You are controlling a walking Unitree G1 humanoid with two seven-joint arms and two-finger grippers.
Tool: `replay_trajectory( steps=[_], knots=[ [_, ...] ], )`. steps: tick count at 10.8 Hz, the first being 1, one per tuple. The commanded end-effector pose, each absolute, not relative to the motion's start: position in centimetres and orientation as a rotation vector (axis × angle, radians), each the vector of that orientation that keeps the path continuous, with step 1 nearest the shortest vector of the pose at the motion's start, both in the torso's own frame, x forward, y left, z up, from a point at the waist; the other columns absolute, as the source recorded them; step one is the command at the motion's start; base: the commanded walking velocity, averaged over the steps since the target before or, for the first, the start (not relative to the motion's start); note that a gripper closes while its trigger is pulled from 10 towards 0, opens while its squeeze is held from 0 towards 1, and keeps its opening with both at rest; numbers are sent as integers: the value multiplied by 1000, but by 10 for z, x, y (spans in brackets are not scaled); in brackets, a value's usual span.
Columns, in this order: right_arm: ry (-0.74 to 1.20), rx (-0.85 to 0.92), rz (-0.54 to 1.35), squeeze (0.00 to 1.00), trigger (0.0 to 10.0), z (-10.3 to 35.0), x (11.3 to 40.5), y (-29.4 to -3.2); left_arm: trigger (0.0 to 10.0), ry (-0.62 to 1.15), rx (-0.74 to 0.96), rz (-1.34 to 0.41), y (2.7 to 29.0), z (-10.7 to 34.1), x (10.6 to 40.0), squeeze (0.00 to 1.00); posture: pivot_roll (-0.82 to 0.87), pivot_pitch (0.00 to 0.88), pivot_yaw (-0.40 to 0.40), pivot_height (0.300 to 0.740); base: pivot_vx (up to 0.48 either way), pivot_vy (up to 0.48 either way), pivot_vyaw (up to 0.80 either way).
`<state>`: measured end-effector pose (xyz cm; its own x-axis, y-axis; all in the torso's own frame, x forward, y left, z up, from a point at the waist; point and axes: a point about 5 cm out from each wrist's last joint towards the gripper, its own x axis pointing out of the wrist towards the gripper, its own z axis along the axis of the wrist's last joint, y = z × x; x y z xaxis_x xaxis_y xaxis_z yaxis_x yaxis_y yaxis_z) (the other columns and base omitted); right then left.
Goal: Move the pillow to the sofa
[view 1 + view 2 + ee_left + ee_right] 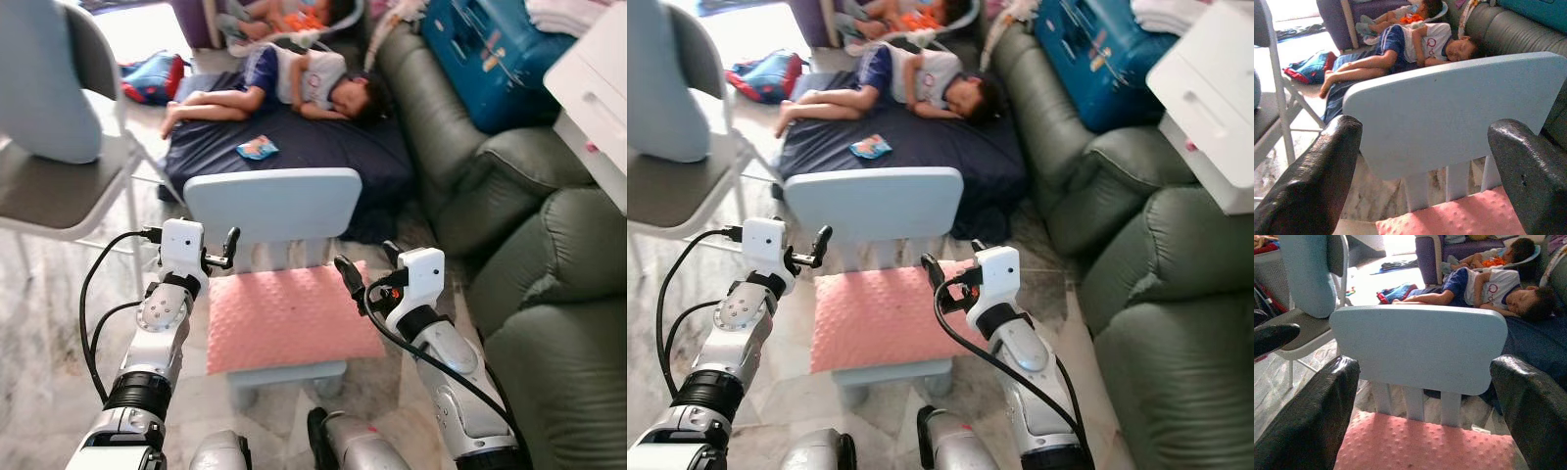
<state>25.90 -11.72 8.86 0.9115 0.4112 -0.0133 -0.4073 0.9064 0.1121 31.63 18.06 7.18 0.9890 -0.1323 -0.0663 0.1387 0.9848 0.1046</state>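
Pillow [291, 315] lies on the small chair [273, 204] between the open left tool [229, 250] and right tool [355, 279] (sofa [509, 255] alongside).

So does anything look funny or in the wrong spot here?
Yes: the pink pillow lies flat on the seat of a small blue chair instead of on the green sofa to the robot's right. Both grippers, left and right, flank it with fingers open. Nothing looks spilled or broken.
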Motion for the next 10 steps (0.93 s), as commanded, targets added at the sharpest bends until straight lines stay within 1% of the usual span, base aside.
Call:
replay_trajectory(
  steps=[1,4,10],
  knots=[
    [43,102,404,0,10000,87,260,-123,10000,66,101,-137,181,70,315,0,-86,140,-32,740,0,-270,0],
    [40,99,406,0,10000,88,261,-123,10000,64,94,-140,181,72,316,0,-89,134,-33,740,0,-271,0],
    [54,97,398,0,10000,84,258,-125,10000,64,92,-118,183,71,316,0,-91,148,-31,740,0,0,0]
  ],
)
